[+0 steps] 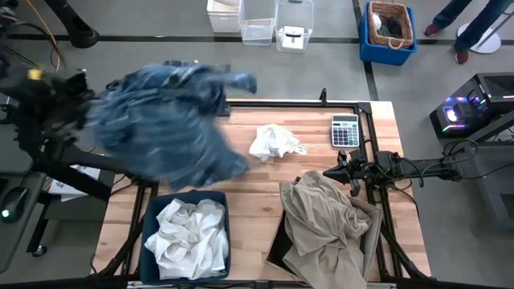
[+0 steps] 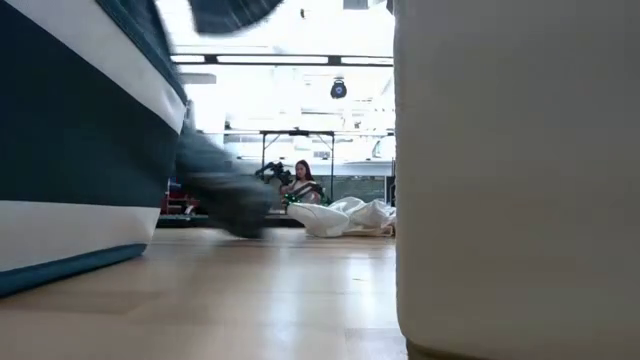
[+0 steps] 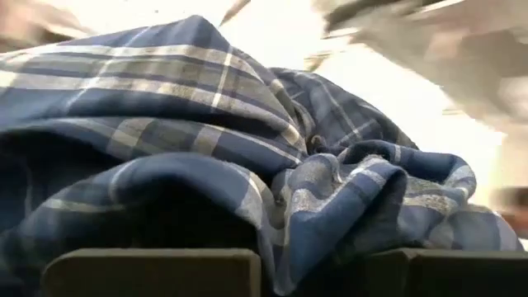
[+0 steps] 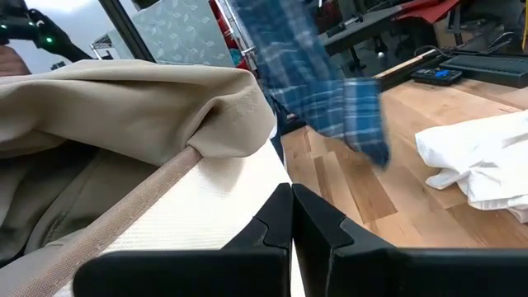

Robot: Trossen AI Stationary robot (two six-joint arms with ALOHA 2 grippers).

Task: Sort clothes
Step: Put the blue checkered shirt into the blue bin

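Plaid shirt [image 3: 247, 165] bunches against left claw [image 3: 272, 264], seemingly gripped.

Left arm reaches in from the surface's left edge toward the far-left corner, its wrist raised; the left tool [image 3: 272, 268] shows only two dark fingers [image 3: 153, 272] low in its wrist view, a plaid shirt [image 3: 247, 165] bunched over and between them. Right arm lies stretched in from the right edge, low near the middle of that side. Right tool [image 4: 291, 239] points inward, fingertips pressed together, nothing between them.
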